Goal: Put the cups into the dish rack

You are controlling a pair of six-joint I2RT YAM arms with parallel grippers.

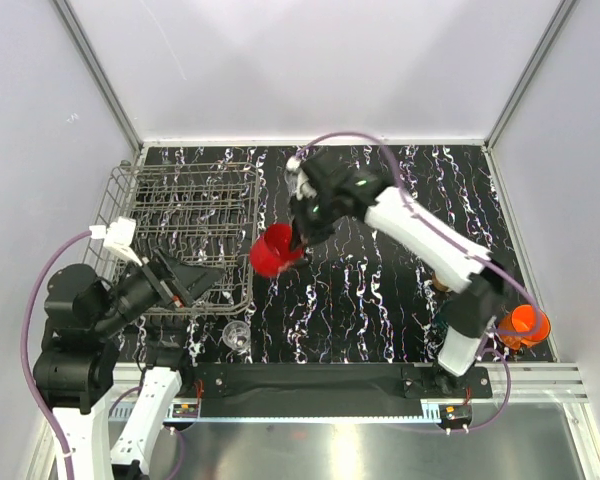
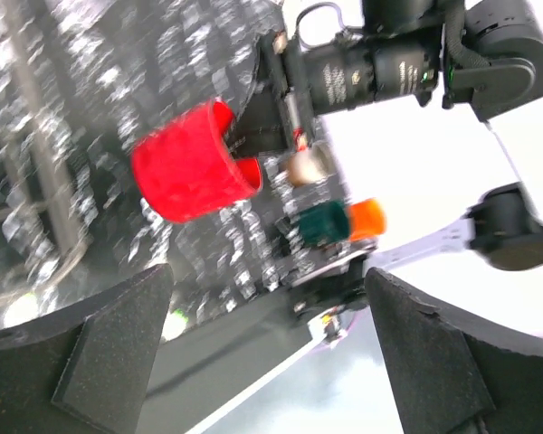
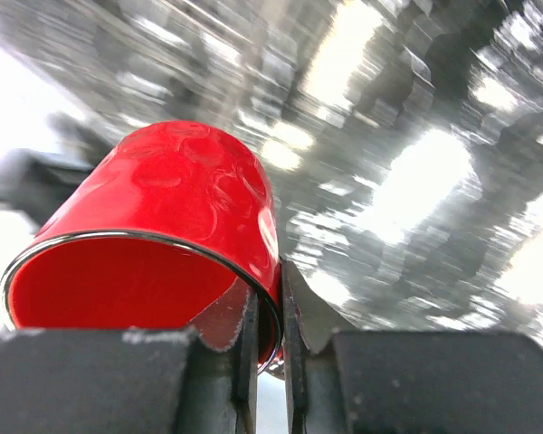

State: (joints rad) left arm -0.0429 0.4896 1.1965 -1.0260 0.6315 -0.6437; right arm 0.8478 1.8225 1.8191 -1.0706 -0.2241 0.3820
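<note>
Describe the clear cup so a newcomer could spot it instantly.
Find the wire dish rack on the left of the table. Just off its near right corner sits the clear cup, alone; unlike the red cup and orange cup, it is see-through.

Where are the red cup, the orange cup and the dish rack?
red cup [image 1: 273,254]: top external view, middle of its red body.
orange cup [image 1: 526,321]: top external view, middle of the cup.
dish rack [image 1: 185,200]: top external view, bare wire tines.
</note>
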